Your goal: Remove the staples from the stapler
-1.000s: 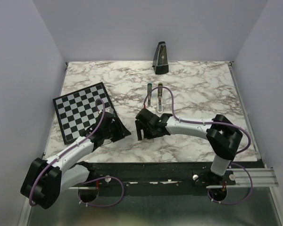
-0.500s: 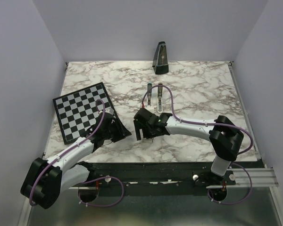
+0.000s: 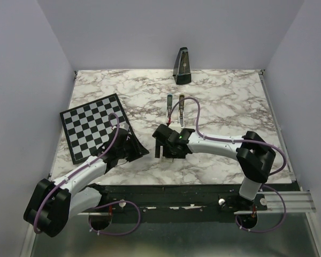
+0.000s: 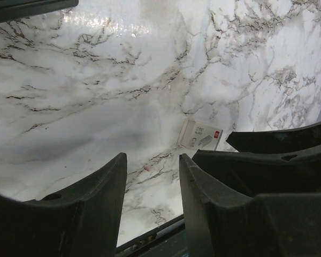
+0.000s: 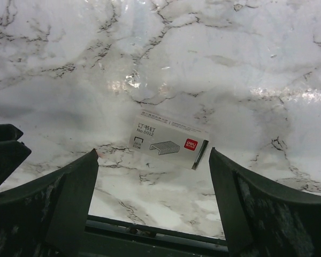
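The stapler (image 3: 170,103) lies split into two narrow bars on the marble, midway across the table and toward the back. It shows in neither wrist view. My right gripper (image 3: 161,151) is open and empty, well in front of the stapler. In the right wrist view it (image 5: 154,156) hangs over a small white staple box (image 5: 168,140), which lies flat just beyond the fingertips. My left gripper (image 3: 132,148) is open and empty beside the chessboard's corner. In the left wrist view it (image 4: 152,163) points at the marble, with the box (image 4: 200,135) to its right.
A black pyramid metronome (image 3: 182,66) stands at the back edge. A chessboard mat (image 3: 93,127) lies on the left, under the left arm. The table's front edge and a dark rail (image 5: 150,235) run just below both grippers. The two grippers are close together.
My right gripper has turned slightly over the staple box. The left arm and the stapler have not moved.
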Robot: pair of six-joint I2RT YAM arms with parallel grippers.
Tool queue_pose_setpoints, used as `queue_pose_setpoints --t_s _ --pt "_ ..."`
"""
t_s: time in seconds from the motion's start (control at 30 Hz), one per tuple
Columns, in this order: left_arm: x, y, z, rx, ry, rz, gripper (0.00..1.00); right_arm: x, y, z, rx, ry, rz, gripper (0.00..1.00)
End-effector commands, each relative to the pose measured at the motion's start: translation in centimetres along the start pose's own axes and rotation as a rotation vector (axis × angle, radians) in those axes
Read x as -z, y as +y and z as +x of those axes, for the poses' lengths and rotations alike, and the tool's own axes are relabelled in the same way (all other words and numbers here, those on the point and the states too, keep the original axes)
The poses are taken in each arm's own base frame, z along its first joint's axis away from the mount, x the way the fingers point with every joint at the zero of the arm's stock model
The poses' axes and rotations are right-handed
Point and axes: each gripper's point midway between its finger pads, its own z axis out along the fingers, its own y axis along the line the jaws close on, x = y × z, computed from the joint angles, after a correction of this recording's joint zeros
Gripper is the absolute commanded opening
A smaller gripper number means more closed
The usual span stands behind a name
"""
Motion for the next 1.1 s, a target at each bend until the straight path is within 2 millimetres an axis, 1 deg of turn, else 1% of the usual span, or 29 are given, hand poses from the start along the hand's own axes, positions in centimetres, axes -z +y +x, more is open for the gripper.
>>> queue_pose_setpoints --t_s 0.0,0.1,0.17,0.23,0.33,0.37,0.53,0.77,0.93,1.07 --pt "-0.1 0.4 0.3 0.002 0.002 0.004 0.51 -0.6 -0.8 0.2 -0.11 -0.011 0.093 0.92" --pt "0.0 0.3 0.2 0.0 -0.003 0.01 0.5 -1.1 -1.3 0.7 -0.132 -0.001 0.129 0.92" --pt "0.0 0.4 0.2 0.0 -0.004 0.008 0.5 -1.4 -1.3 1.1 -0.134 0.009 0.136 0.91" --pt "0.0 0.5 0.2 -0.005 -0.007 0.009 0.5 -1.6 -1.1 1.0 -0.136 0.007 0.135 0.91" --pt "0.0 0.6 0.4 -0.005 -0.003 0.005 0.5 -1.7 -0.8 0.7 -0.131 -0.004 0.123 0.87" --pt "0.0 0.5 0.3 -0.007 -0.002 0.007 0.5 -1.7 -0.7 0.6 -0.133 -0.006 0.118 0.84" --pt "-0.2 0.8 0.5 -0.006 0.003 0.003 0.5 -2.0 -0.6 0.5 -0.119 -0.006 0.125 0.81" --pt "-0.3 0.7 0.6 -0.005 0.009 0.008 0.49 -2.4 -0.6 0.6 -0.092 -0.003 0.132 0.73" --pt "-0.4 0.7 0.6 -0.002 0.01 0.009 0.49 -2.2 -0.8 0.5 -0.086 -0.014 0.135 0.7" --pt "-0.4 0.8 0.7 -0.001 0.012 0.008 0.49 -2.0 -0.9 0.1 -0.078 -0.027 0.134 0.64"
